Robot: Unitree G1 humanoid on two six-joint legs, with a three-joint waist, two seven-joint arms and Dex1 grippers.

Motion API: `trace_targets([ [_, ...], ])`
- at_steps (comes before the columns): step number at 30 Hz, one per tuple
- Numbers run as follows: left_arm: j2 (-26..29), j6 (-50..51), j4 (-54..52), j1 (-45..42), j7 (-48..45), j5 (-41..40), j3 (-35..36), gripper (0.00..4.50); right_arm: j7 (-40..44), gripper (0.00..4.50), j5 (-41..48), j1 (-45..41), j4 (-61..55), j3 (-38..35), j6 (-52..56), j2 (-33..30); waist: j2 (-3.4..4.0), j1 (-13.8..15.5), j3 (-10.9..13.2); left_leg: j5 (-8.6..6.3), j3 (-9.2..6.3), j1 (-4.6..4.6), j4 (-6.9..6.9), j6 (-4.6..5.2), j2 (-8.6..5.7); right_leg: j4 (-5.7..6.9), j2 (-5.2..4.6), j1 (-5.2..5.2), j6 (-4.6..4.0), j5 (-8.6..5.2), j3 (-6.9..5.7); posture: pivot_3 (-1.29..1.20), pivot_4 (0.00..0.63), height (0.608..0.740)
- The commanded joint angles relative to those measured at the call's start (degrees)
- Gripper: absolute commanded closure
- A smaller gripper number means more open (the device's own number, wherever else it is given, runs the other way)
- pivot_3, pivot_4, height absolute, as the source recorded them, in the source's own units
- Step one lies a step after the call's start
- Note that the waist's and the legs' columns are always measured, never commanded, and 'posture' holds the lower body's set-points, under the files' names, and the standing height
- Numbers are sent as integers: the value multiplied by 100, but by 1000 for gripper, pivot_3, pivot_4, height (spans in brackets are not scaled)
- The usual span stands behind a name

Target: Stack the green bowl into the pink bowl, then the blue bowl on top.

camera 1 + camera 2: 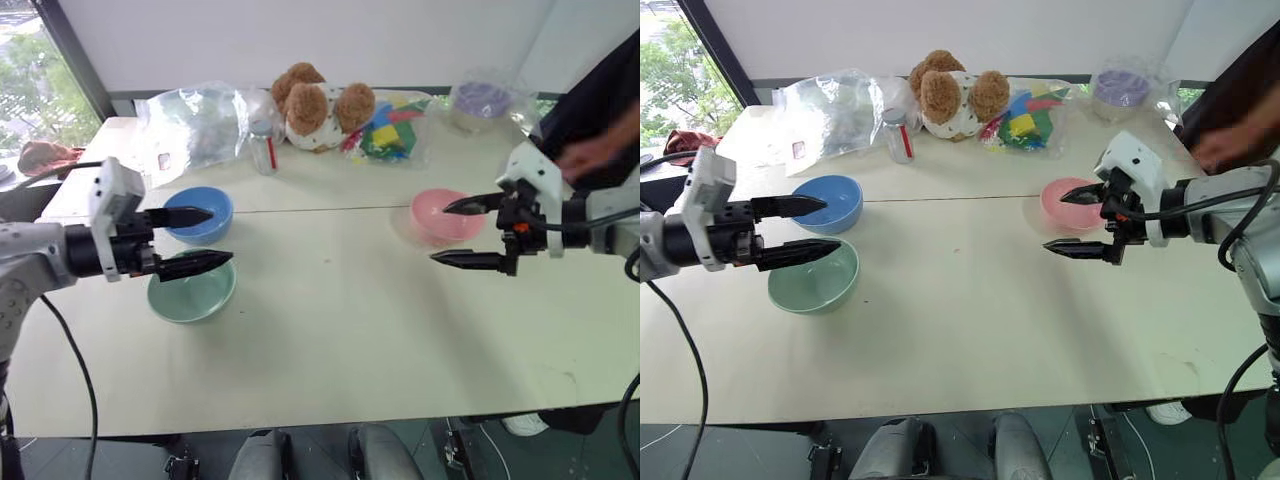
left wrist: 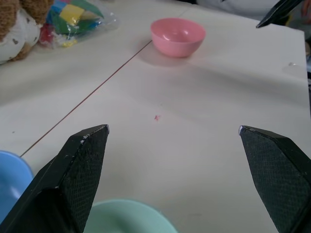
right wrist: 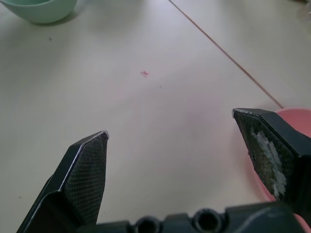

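While both grippers, left (image 1: 210, 240) and right (image 1: 455, 232), hang spread and empty, the green bowl (image 1: 192, 289) looks light, stiff, slick plastic: pinch its rim.

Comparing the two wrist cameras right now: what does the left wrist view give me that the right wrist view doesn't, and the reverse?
Left wrist view alone: the whole pink bowl across the table, an edge of the blue bowl, the teddy bear and the bag of colourful pieces.

Right wrist view alone: the pink bowl close beside one of the right gripper fingers.

Both: the green bowl, the table seam, and open fingers holding nothing.
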Motion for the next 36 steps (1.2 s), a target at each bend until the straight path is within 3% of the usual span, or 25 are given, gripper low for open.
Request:
trace_targets([
  [1,145,-174,65,2,-92,97,214,65,6,0,-69,-187,9,-97,-158,3,0,0,0,0,0,0,0,0,0,0,0,0,0,0,0,0,150,740],
  [29,-146,-213,-72,-219,149,105,-172,65,-337,0,-588,-104,593,84,-371,388,0,5,0,0,2,-1,-1,0,0,0,-1,0,0,0,0,0,150,740],
  [36,-309,-343,63,-482,98,262,-464,65,-719,0,-1559,-837,2224,1027,-695,1187,-1,-27,-1,2,12,4,3,-3,-2,3,2,2,-1,1,8,0,150,740],
])
